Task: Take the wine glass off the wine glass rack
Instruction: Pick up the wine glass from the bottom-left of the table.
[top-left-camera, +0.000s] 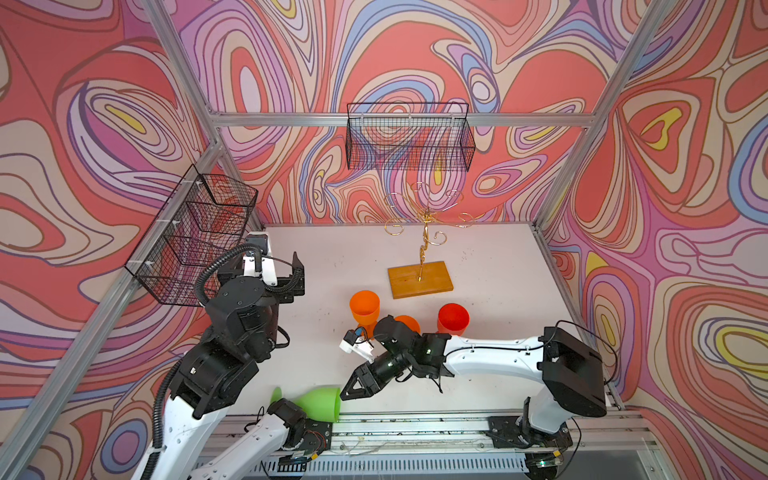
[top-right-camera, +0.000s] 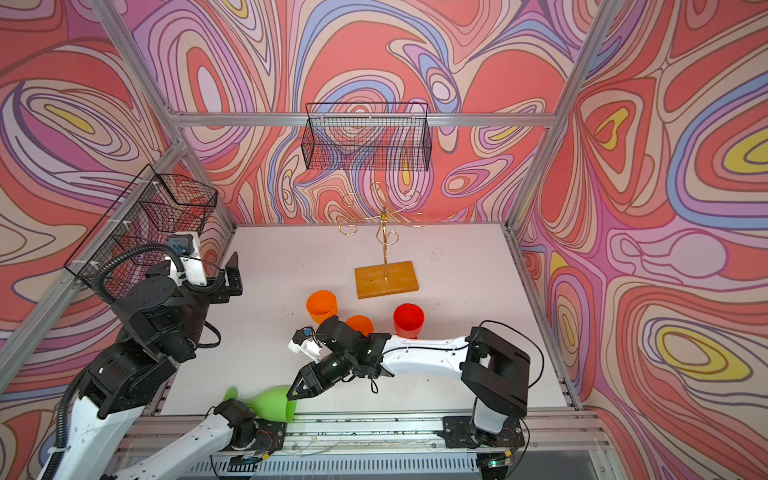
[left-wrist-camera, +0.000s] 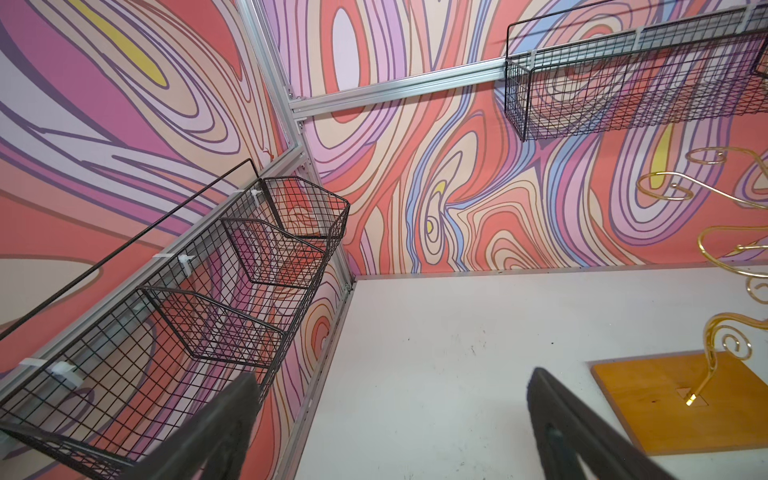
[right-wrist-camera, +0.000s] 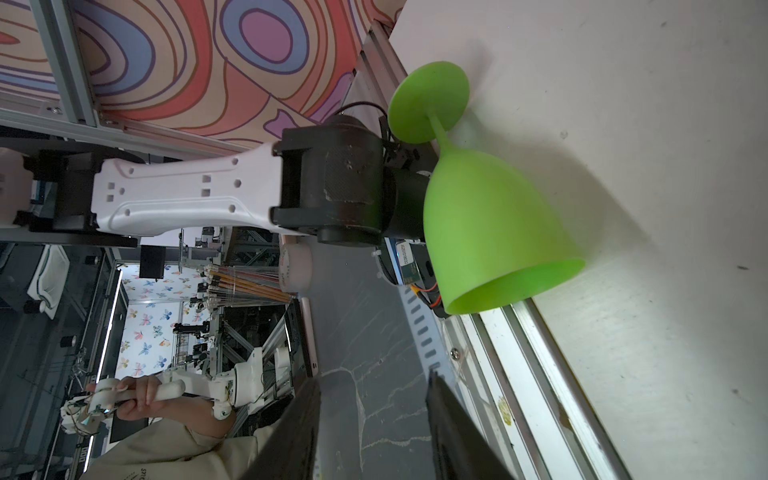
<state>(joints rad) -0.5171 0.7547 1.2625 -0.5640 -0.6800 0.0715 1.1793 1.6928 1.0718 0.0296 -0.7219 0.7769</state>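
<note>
Right pincer (top-left-camera: 344, 395): jaws parted, nothing between them in the right wrist view (right-wrist-camera: 374, 424); its tips sit low over the front edge of the table (top-left-camera: 498, 332), just beside the mouth of the green wine glass (top-left-camera: 318, 401). Contact between tip and rim cannot be confirmed. The green wine glass lies on its side at the near edge, against the aluminium front rail (top-left-camera: 415, 419), foot toward the left arm's base and open mouth toward the right pincer; it is well apart from the rack. Behind the right forearm stand three upright glasses: an orange glass (top-left-camera: 365, 309), a second orange glass (top-left-camera: 409, 322) partly hidden by the wrist, and a red glass (top-left-camera: 453, 319). Left pincer (top-left-camera: 300, 274): fully spread and empty, raised at the left side of the table. The wine glass rack (top-left-camera: 424, 245) stands upright toward the far middle of the table on its wooden base. Black mesh baskets hang on the left wall (top-left-camera: 195, 237) and the back wall (top-left-camera: 409, 137).
</note>
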